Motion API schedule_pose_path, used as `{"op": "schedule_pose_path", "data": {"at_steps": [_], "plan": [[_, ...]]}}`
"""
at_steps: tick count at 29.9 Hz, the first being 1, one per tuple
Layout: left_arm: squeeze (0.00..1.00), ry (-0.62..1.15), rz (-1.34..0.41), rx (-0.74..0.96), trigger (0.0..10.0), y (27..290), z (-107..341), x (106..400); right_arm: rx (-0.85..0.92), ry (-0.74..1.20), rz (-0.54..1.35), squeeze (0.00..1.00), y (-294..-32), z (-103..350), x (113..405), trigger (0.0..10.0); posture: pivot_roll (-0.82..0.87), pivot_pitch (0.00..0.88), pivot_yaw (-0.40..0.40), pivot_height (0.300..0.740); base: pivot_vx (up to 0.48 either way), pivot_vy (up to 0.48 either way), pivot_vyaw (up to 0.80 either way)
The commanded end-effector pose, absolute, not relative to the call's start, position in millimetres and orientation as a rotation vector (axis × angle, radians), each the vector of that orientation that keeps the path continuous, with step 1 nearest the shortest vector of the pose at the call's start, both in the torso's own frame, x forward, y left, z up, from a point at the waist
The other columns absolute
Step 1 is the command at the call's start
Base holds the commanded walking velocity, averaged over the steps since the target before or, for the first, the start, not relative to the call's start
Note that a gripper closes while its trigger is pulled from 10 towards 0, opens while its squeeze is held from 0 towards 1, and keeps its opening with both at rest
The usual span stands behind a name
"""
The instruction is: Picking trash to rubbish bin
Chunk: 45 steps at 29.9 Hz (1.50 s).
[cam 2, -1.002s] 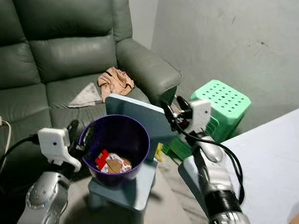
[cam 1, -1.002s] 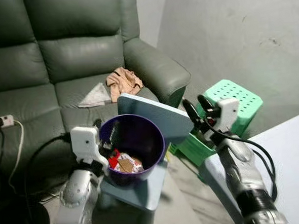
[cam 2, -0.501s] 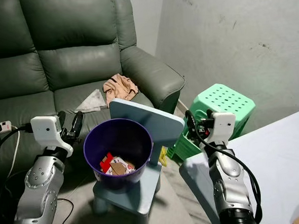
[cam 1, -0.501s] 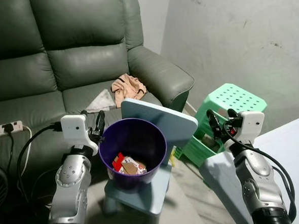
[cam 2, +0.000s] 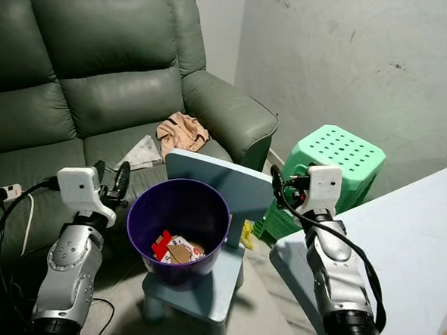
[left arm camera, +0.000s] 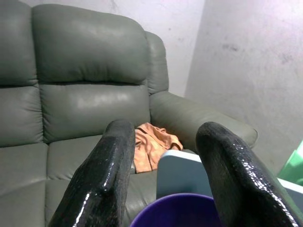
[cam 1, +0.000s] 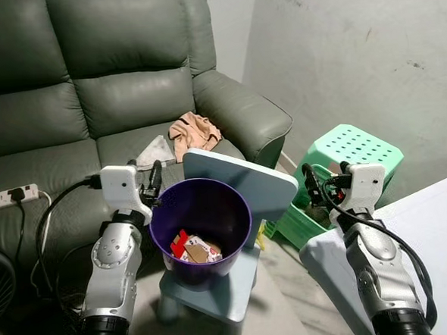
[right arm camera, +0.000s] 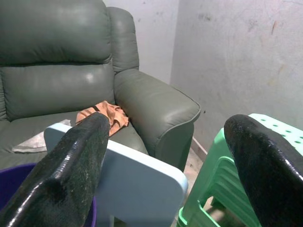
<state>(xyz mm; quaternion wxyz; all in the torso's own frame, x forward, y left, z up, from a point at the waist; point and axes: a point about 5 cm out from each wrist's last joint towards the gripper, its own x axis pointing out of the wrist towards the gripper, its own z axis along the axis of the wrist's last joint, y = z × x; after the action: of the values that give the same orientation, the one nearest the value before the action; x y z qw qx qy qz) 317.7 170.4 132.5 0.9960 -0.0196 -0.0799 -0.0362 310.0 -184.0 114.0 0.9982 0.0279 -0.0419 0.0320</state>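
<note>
Now both grippers flank the bin (cam 1: 201,229), fingers spread and empty.
Trash (cam 1: 194,250) lies inside; next, probably the brown cardboard on the table at right.

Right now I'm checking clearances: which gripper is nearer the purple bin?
Left. The left gripper sits just beside the purple bin at its rim; the right gripper is apart from it, beyond the blue chair back.

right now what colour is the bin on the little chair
Purple. The bin shows best in the left eye view, with red and brown trash inside.
</note>
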Motion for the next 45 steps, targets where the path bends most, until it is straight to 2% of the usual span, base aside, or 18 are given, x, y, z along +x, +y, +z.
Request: {"op": "schedule_pose_path", "data": {"at_steps": [1, 14, 19, 32, 38, 45], "plan": [[0.00, -0.153, -0.085, -0.043, 10.0, 170.3, 130.1, 318.0, 0.038, -0.109, 0.059, 0.00, -183.2, 118.5, 308.2, 10.0, 0.00, 0.000, -0.085, 0.740, 0.000, 0.000, 0.00], [0.00, -0.133, -0.087, -0.092, 10.0, 171.4, 129.9, 321.8, 0.057, -0.081, 0.075, 0.00, -180.1, 114.1, 307.5, 10.0, 0.00, 0.000, -0.081, 0.740, 0.000, 0.063, 0.00], [0.00, -0.124, -0.089, -0.083, 10.0, 171.2, 128.4, 321.7, 0.054, -0.055, 0.068, 0.00, -180.7, 111.1, 308.0, 10.0, 0.01, 0.000, -0.085, 0.740, 0.000, 0.480, -0.75], [0.00, -0.126, -0.116, -0.058, 10.0, 168.3, 129.3, 320.4, 0.038, -0.030, 0.078, 0.00, -178.6, 109.6, 307.4, 10.0, 0.00, 0.000, -0.095, 0.740, 0.000, 0.000, -0.75], [0.00, -0.116, -0.203, -0.041, 10.0, 159.8, 127.6, 318.3, 0.025, -0.011, 0.090, 0.00, -177.6, 107.3, 304.7, 10.0, 0.00, 0.000, -0.101, 0.740, 0.000, 0.000, -0.74], [0.00, -0.103, -0.224, -0.051, 10.0, 158.0, 124.9, 316.6, 0.021, 0.000, 0.085, 0.00, -179.1, 105.2, 301.0, 10.0, -0.01, 0.000, -0.101, 0.740, 0.000, 0.000, -0.74]]}}
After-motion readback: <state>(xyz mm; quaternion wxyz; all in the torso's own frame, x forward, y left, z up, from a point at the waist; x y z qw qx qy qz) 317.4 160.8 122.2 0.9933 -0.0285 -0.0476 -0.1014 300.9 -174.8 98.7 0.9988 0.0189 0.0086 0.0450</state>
